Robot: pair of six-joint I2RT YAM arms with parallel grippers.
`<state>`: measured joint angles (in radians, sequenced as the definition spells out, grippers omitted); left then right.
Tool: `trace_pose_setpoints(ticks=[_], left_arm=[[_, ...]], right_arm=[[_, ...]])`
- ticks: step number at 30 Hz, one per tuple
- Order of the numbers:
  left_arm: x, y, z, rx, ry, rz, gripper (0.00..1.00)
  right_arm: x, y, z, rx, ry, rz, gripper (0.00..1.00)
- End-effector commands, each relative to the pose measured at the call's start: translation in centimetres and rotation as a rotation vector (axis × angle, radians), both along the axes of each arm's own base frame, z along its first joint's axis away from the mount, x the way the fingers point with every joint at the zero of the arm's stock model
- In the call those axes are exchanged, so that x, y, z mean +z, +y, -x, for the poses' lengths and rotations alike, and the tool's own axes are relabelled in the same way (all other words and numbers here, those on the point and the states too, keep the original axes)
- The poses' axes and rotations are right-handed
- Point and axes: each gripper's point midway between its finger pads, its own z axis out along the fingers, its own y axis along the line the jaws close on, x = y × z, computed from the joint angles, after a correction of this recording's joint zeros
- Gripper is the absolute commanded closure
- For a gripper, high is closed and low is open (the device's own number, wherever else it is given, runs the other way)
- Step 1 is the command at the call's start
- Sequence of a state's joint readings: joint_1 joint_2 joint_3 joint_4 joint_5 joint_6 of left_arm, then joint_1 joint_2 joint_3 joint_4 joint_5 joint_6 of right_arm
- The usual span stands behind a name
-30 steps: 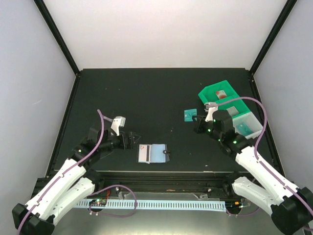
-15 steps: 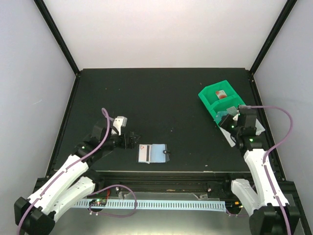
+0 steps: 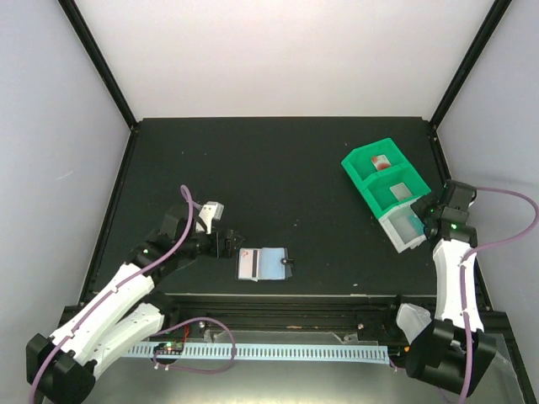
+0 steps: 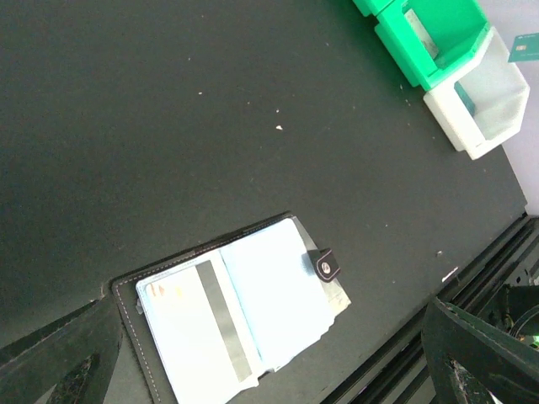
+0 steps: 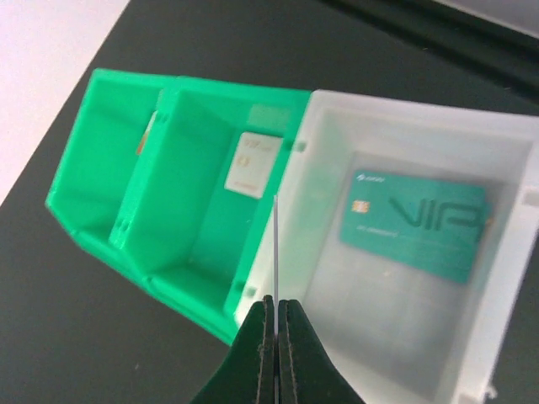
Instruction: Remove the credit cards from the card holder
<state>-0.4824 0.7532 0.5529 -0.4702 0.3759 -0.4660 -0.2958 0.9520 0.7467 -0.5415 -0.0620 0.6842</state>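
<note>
The card holder (image 3: 263,263) lies open near the table's front edge, pale blue inside, its black clasp tab (image 4: 324,264) to the right. A pale card with a grey stripe (image 4: 198,337) sits in its left pocket. My left gripper (image 3: 229,242) is open just left of the holder, and its fingers (image 4: 59,362) stand wide well above the table. My right gripper (image 5: 275,301) is shut on a thin card seen edge-on (image 5: 275,244), teal in the left wrist view (image 4: 524,46). It hangs over the clear bin (image 5: 505,353), where another teal card (image 5: 413,223) lies.
A green two-compartment bin (image 3: 381,175) adjoins the clear bin (image 3: 408,229) at the right. A white card (image 5: 253,164) lies in its nearer compartment and a reddish one (image 3: 381,162) in the farther. The table's front edge and black rail (image 4: 497,252) run just beyond the holder.
My right arm has swung right with the teal card, from the table's middle to above the clear bin. My left gripper has barely moved.
</note>
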Motion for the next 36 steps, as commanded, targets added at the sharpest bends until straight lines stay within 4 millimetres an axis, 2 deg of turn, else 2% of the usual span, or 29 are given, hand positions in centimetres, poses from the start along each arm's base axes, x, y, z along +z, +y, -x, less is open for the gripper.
trace_pose_setpoints(ticks=[1, 7, 12, 15, 25, 29, 33, 36], left_arm=[[2.1, -0.6, -0.5, -0.026, -0.049, 0.028, 0.01], [2.2, -0.4, -0.5, -0.02, -0.048, 0.02, 0.01], [1.9, -0.3, -0.6, -0.013, -0.039, 0.016, 0.01], [2.0, -0.4, -0.5, -0.015, -0.034, 0.016, 0.01], [2.7, -0.5, -0.3, -0.025, -0.039, 0.029, 0.01], [3.1, -0.5, -0.4, -0.023, -0.041, 0.032, 0.01], [3.8, -0.6, -0.6, -0.02, -0.057, 0.039, 0.01], [3.9, -0.4, -0.8, -0.009, -0.061, 0.031, 0.01]], right_arm=[[-0.4, -2.8, 0.1, -0.084, 0.035, 0.035, 0.99], [-2.6, -4.3, -0.7, -0.113, 0.089, 0.02, 0.99], [-2.6, -5.1, -2.4, -0.047, 0.033, 0.03, 0.99], [-3.2, -5.6, -2.9, -0.048, -0.001, -0.022, 0.98], [-6.2, -6.3, -4.2, -0.06, 0.031, -0.084, 0.99], [-8.3, -6.3, -4.6, -0.065, 0.072, -0.127, 0.98], [-9.2, -5.8, -5.3, -0.041, 0.07, -0.168, 0.94], [-9.9, -6.1, -4.9, -0.054, 0.11, -0.161, 0.89]])
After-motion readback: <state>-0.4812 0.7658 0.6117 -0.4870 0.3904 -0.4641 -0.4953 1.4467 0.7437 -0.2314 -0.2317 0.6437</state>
